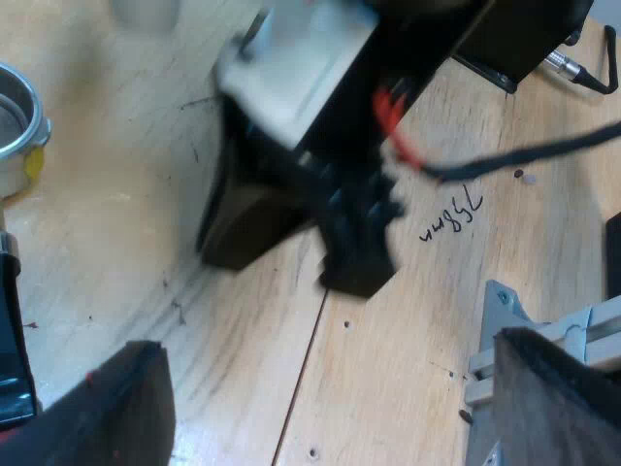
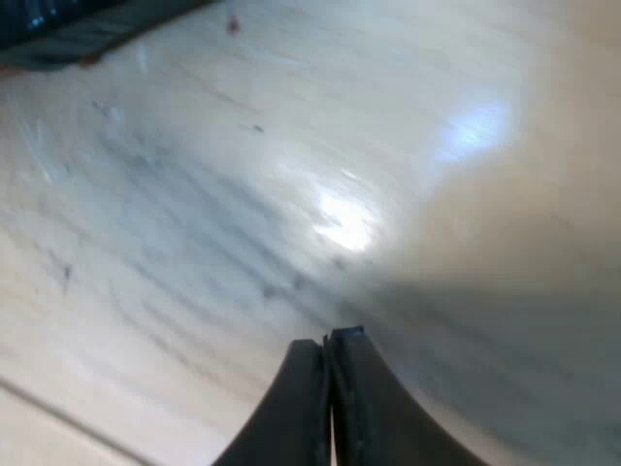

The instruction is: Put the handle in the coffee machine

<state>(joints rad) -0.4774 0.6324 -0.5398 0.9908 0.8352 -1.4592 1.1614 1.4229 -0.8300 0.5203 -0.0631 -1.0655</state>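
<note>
The metal holder lies on the wooden table (image 1: 243,379), its round metal basket (image 1: 14,121) showing beside a yellow patch. Its dark handle (image 1: 14,374) runs toward my left gripper's near finger. My left gripper (image 1: 330,417) hovers over the table, open, with nothing between its fingers (image 1: 107,413). My right arm reaches down over the boards ahead of it, blurred, with its gripper (image 1: 357,277) close to the table surface. In the right wrist view my right gripper (image 2: 328,351) is shut, its fingertips pressed together and holding nothing, just above the pale wood (image 2: 291,175).
An aluminium bracket and rail (image 1: 509,325) sit beside my left gripper's other finger. A black box (image 1: 524,34) with a plug stands beyond my right arm. Handwriting (image 1: 451,214) marks the board. A dark object (image 2: 78,27) lies at the edge of the wood.
</note>
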